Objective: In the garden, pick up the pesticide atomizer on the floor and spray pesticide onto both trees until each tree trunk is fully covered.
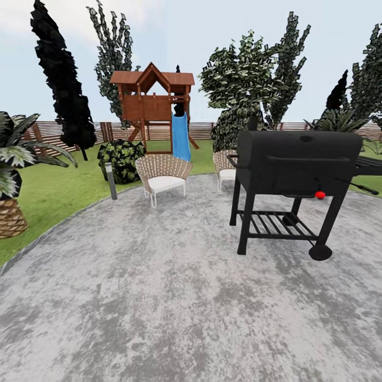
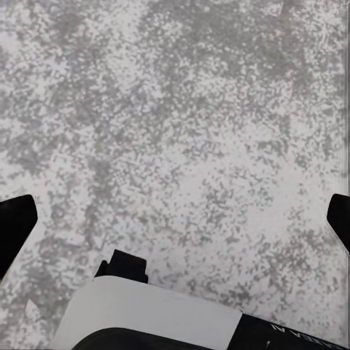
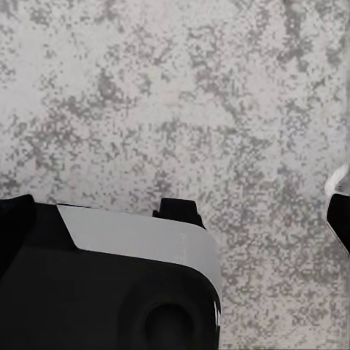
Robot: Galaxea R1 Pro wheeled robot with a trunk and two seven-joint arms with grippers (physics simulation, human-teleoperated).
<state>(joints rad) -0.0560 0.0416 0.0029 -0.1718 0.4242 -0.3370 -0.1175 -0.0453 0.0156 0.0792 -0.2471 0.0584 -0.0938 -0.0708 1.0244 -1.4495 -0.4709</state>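
**On the patio, sprayer out of sight**

I face a mottled grey patio (image 1: pixel 175 297). A black grill (image 1: pixel 297 164) stands at 2 o'clock, two wicker chairs (image 1: pixel 163 175) at 12, a wooden playhouse (image 1: pixel 154 101) with a blue slide beyond them on the lawn (image 1: pixel 53 191). My left end effector (image 2: pixel 179 219) and right end effector (image 3: pixel 175 211) hang spread open, empty, over paving.

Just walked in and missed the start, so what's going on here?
Nothing is being handled right now. The robot stands on a mottled grey paved patio, facing a black barbecue grill, two wicker chairs and a wooden playhouse with a blue slide on the lawn beyond. Both wrist cameras look down at bare paving. The left gripper and right gripper are open, with nothing between their fingers.
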